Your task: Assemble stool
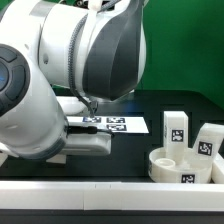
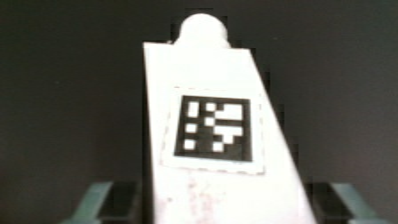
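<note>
While the gripper (image 2: 210, 205) grips one stool leg (image 2: 210, 120) between its fingers (image 2: 103, 200), that leg should stay straight for its threaded tip to meet the round seat (image 1: 183, 165), which rests on the table at the exterior view's right beside two more legs (image 1: 176, 126).

Bright, even light falls on the exterior view: the white arm (image 1: 75, 60) shows soft highlights on its rounded shells and dark shading underneath, against the black counter (image 1: 110, 150). The picture is coarse, with tag edges soft. In the wrist view the leg (image 2: 210, 120) between the claw's fingers (image 2: 111, 200) is overexposed, its tip glowing and blurred, the fingers themselves dim and unsharp.
</note>
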You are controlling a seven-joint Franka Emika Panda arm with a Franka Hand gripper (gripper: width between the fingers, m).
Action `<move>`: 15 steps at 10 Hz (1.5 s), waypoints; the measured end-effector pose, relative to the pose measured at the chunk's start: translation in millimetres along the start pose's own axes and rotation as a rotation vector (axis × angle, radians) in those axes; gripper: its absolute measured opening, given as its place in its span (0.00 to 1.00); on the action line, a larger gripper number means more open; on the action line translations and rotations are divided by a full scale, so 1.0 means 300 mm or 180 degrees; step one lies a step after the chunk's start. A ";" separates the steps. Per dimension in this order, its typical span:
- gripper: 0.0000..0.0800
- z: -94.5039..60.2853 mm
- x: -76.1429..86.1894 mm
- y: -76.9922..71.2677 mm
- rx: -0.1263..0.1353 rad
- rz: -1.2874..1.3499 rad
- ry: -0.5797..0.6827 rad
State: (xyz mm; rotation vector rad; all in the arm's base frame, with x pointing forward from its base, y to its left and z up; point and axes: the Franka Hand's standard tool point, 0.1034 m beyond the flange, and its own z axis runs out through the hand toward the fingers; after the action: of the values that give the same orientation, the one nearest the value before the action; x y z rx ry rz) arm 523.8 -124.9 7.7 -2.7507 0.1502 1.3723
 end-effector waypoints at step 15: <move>0.41 -0.337 -0.090 -0.273 -0.0028 0.0474 0.1115</move>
State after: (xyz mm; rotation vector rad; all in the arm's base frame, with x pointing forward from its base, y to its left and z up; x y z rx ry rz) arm 597.2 -52.1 91.1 -3.0155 0.3728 0.9024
